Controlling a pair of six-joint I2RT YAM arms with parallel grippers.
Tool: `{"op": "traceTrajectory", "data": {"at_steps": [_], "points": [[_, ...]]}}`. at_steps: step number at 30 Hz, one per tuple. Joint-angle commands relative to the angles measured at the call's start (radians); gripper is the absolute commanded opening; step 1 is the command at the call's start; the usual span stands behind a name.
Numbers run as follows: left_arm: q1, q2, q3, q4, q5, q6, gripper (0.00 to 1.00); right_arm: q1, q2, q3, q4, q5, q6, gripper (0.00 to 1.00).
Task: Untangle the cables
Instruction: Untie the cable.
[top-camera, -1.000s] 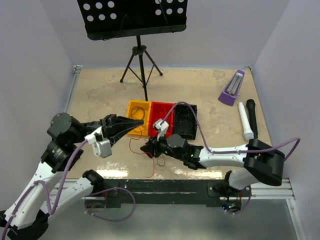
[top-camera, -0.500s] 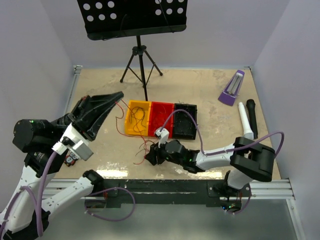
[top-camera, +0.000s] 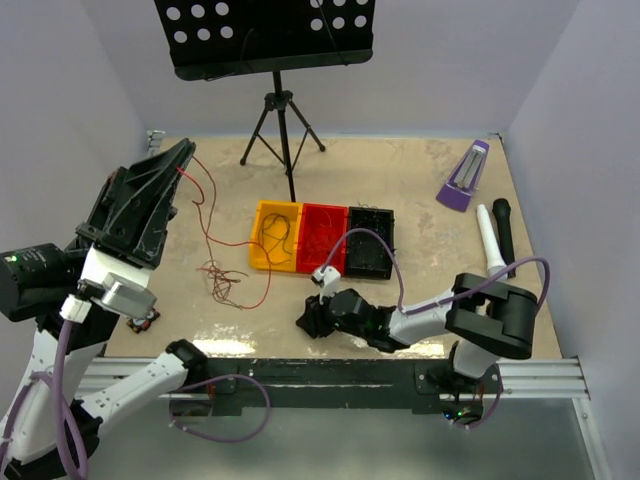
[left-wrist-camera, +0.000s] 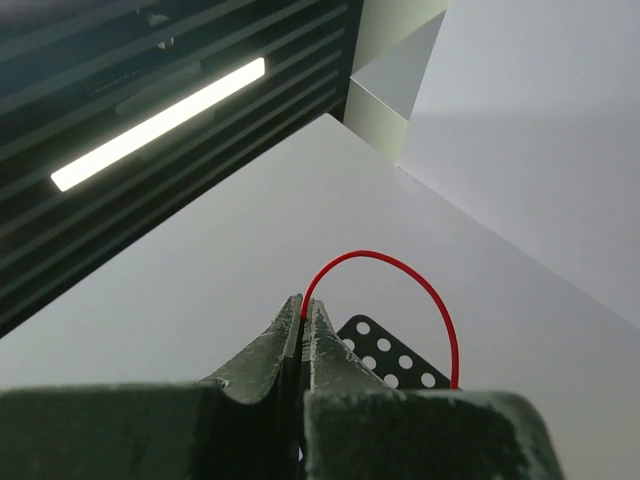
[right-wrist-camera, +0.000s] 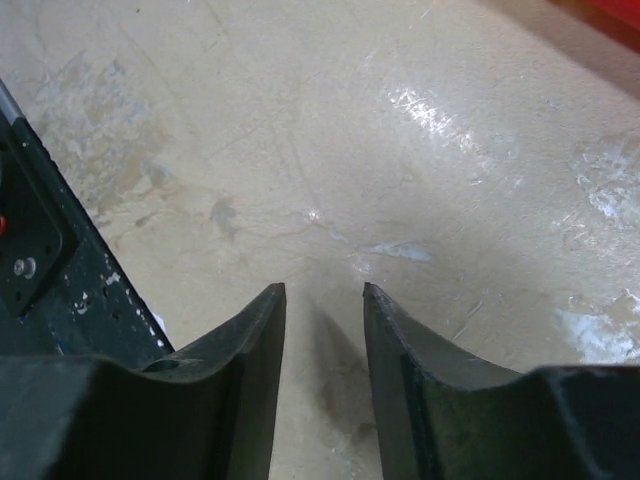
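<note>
Item: red wire (left-wrist-camera: 400, 262), pinched tight in my left gripper (left-wrist-camera: 303, 312), held high at far left. It trails down to the clump of wires (top-camera: 228, 282) on the table (top-camera: 420, 190). Right gripper (right-wrist-camera: 323, 295): jaws parted, empty, low. I judge it the nearer claw; the clump lies to its left.

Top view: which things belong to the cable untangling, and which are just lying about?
Job: red cable pinched in the shut left gripper; wire clump on the table; black wires in the yellow bin; open, empty right gripper.
Lying about: music stand; purple metronome; white cylinder; black microphone.
</note>
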Motion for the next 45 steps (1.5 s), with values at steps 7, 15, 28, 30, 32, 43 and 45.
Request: {"op": "traceTrajectory", "data": {"at_steps": [7, 15, 28, 30, 32, 43, 45], "points": [[0.003, -0.067, -0.103, -0.193, 0.100, 0.004, 0.00, 0.021, -0.418, 0.094, -0.209, 0.162, -0.104, 0.67], [0.003, -0.130, -0.298, -0.236, 0.147, -0.027, 0.00, 0.021, -0.630, 0.266, -0.281, 0.075, -0.276, 0.72], [0.003, -0.103, -0.287, -0.239, 0.244, -0.087, 0.00, 0.021, -0.454, 0.398, -0.234, 0.050, -0.368, 0.72], [0.003, -0.103, -0.284, -0.241, 0.253, -0.090, 0.00, 0.022, -0.402, 0.442, -0.224, 0.063, -0.388, 0.72], [0.004, -0.105, -0.286, -0.241, 0.255, -0.090, 0.00, 0.021, -0.350, 0.479, -0.212, 0.060, -0.401, 0.69], [0.003, -0.148, -0.297, -0.281, 0.248, -0.091, 0.00, -0.002, -0.314, 0.528, -0.227, 0.108, -0.382, 0.00], [0.003, -0.154, -0.315, -0.307, 0.235, -0.075, 0.14, -0.014, -0.332, 0.546, -0.246, 0.106, -0.385, 0.00]]}}
